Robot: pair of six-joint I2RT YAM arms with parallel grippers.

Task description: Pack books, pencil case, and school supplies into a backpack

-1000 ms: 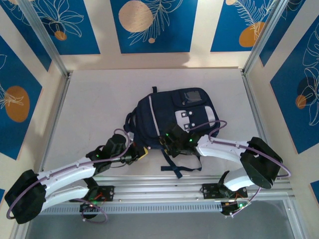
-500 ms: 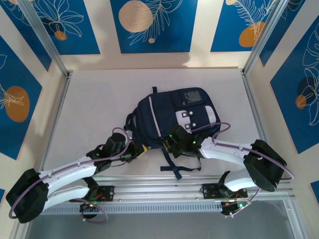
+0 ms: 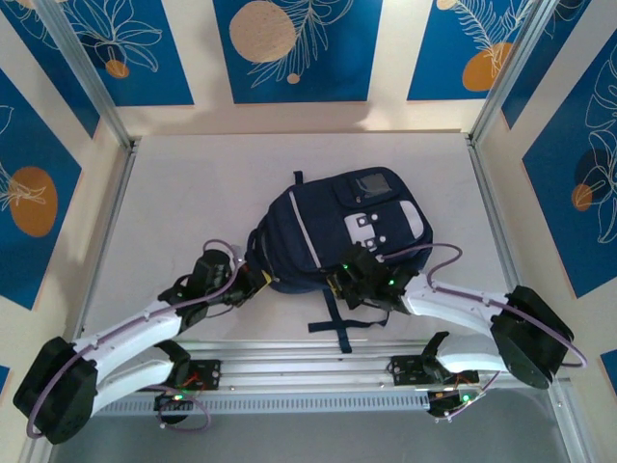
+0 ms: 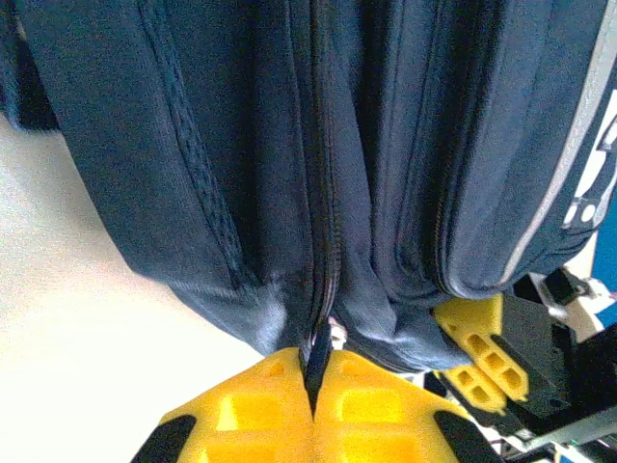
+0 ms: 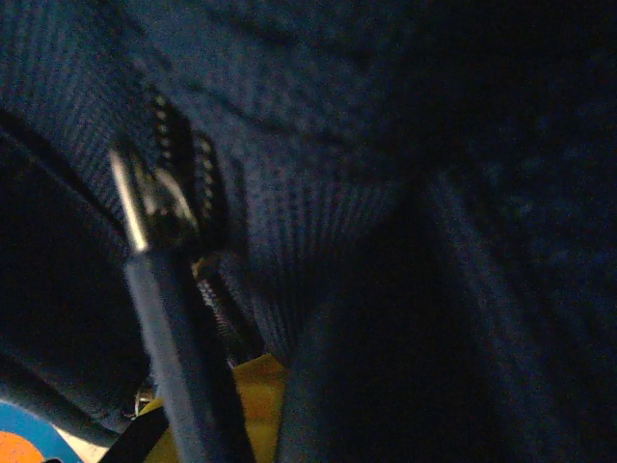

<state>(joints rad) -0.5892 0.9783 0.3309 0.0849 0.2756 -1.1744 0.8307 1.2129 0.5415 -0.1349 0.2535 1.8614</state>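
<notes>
Since a second ago the left arm has reached further forward and the right arm's elbow has swung out to the right. The backpack (image 3: 337, 227) has been nudged a little to the right and now looks rounder.

The left hand (image 4: 314, 391) is fully closed, its yellow fingers pinching a small dark tab (image 4: 316, 359) at the near end of a zip (image 4: 323, 193). That zip looks closed along the whole stretch on show. The right hand (image 4: 479, 340) sits against the bag's near edge just beside it. Whether it grips anything I cannot tell (its own camera is pressed up to dark fabric, a metal slider (image 5: 154, 207) and a blue pull strap (image 5: 183, 347)).

The backpack lies face up in the middle of the desk (image 3: 183, 193), with its straps (image 3: 337, 323) trailing toward the arms. It is navy, with a pale stripe (image 3: 304, 231) and light grey patches (image 3: 371, 230), and looks plump. The fabric hides what it holds.

Judging by the full shape and both hands working at zips, the packing looks mostly done and closing up is likely what remains.
</notes>
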